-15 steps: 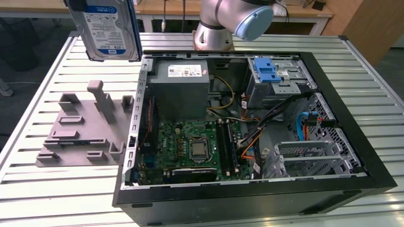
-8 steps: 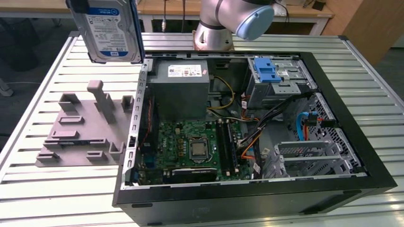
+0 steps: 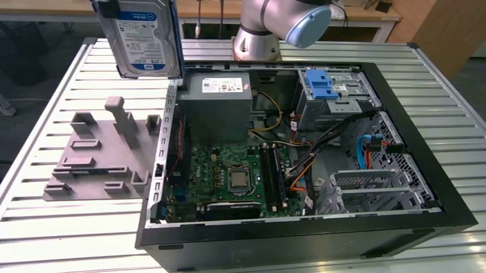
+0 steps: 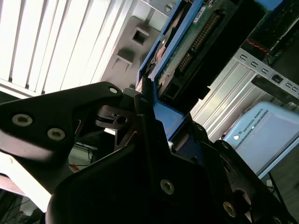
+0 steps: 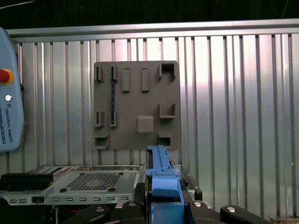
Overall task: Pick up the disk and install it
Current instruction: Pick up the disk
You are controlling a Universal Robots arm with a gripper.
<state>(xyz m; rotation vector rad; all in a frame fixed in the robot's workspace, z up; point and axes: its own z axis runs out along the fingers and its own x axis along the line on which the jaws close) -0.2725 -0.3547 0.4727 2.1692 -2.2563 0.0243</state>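
Above the computer case (image 3: 304,247), at its wall on the exterior view's left, the disk (image 3: 144,37) is held high and upright, clear of everything below, with its white-and-blue label turned to the exterior camera. Whether it hangs over that wall or just outside it cannot be told. Its blue carrier frame is pinched by the gripper (image 4: 156,112). In the second wrist view the black fingers (image 4: 145,116) are seen pressed against the frame's edge, with the drive's connector row showing beyond them. In the first wrist view the same blue edge (image 5: 161,172) is seen end-on, rising out of the tool.

Beside the case, outside that same wall, the grey fixture (image 3: 91,165) lies on the slatted table (image 3: 61,227), and a dark, thin stick is seated between two of its posts. Inside the case, at the far corner on the exterior view's right, a drive cage (image 3: 342,102) topped by a light-blue latch (image 3: 322,85) is seen. The arm (image 3: 281,23) stands behind the case's far wall.

So the pick-up is judged done and the install not yet begun: the disk is well apart from the cage. Installing calls for the disk to be carried across the open case, turned to suit the cage, and kept clear of the loose cables (image 3: 334,133) between.
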